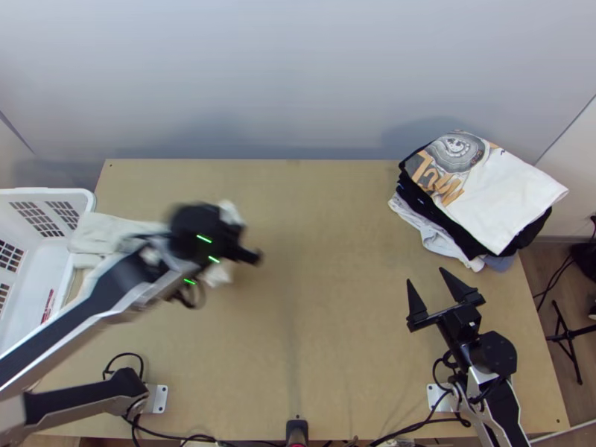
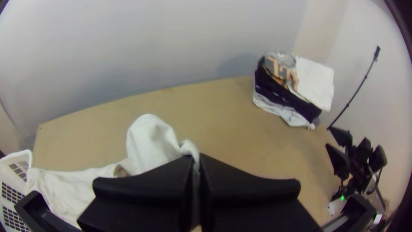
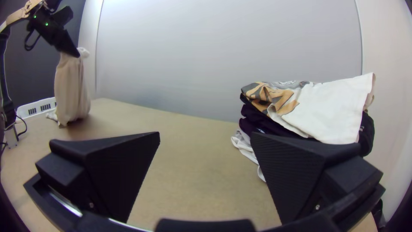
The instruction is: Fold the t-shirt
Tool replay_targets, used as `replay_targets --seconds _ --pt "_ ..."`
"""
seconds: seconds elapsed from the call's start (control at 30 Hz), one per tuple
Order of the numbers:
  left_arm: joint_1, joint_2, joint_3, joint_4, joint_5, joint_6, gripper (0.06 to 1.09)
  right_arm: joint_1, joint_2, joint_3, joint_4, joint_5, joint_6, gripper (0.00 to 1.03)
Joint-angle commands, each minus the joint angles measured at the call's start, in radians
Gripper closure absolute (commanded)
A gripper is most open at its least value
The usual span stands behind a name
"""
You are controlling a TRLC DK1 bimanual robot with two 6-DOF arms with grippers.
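Left gripper [image 2: 196, 159]: fingers pressed together on an upper part of the off-white T-shirt [image 2: 150, 139], held above the left half of the wooden table [image 1: 335, 223]. Right gripper [image 1: 425, 276]: fingers spread wide, nothing between them, near the table's right side. Shirt hangs in a narrow, bunched drop, its lower end touching the wood; a crumpled length trails to the white laundry basket [image 1: 45, 191]. Collar, hem and sleeves not identified.

Risks, as judged: (1) single-point hold; cloth may twist or slip out if the drag from the trailing part is uneven. (2) That part lies against the basket's rim, or just over it, cannot tell which; it could snag and tug the basket along. (3) Lowered as is, the shirt would probably land in a heap, leaving edges hard to find for a second grasp.

Containers: basket of slotted plastic at the table's left edge; an inner wall with a red mark is visible, contents cannot be determined. Opposite, uncontained, a stack of folded garments [image 3: 322, 111]: white printed T-shirt uppermost, dark items under it, pale ones lowest.
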Motion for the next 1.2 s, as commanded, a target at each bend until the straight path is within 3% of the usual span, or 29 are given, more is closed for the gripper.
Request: replay_targets --seconds 0.0,0.3,0.33,0.37,0.43,0.5,0.53,0.77,1.17 --pt "-0.278 0.215 -0.095 0.158 -0.065 -0.025 1.05 0.0 0.001 0.0 0.0 0.0 0.0 0.04" --pt "-0.35 0.584 0.181 0.237 -0.063 -0.087 1.04 0.0 0.001 0.0 0.0 0.0 0.0 0.04" --pt "-0.356 0.609 0.219 0.236 -0.065 -0.085 0.96 0.0 0.001 0.0 0.0 0.0 0.0 0.04" --pt "-0.364 0.632 0.251 0.242 -0.065 -0.081 0.78 0.0 0.001 0.0 0.0 0.0 0.0 0.04" --pt "-0.366 0.663 0.313 0.257 -0.071 -0.078 0.54 0.0 0.001 0.0 0.0 0.0 0.0 0.04" --pt "-0.361 0.682 0.354 0.27 -0.068 -0.064 0.14 0.0 0.001 0.0 0.0 0.0 0.0 0.04" --pt "-0.358 0.692 0.375 0.268 -0.068 -0.036 0.1 0.0 0.001 0.0 0.0 0.0 0.0 0.04" --pt "-0.261 0.632 0.391 0.171 -0.017 -0.004 0.1 0.0 -0.001 0.0 0.0 0.0 0.0 0.04" --pt "0.234 0.413 0.294 0.013 0.011 0.053 0.1 0.0 0.001 0.0 0.0 0.0 0.002 0.04"
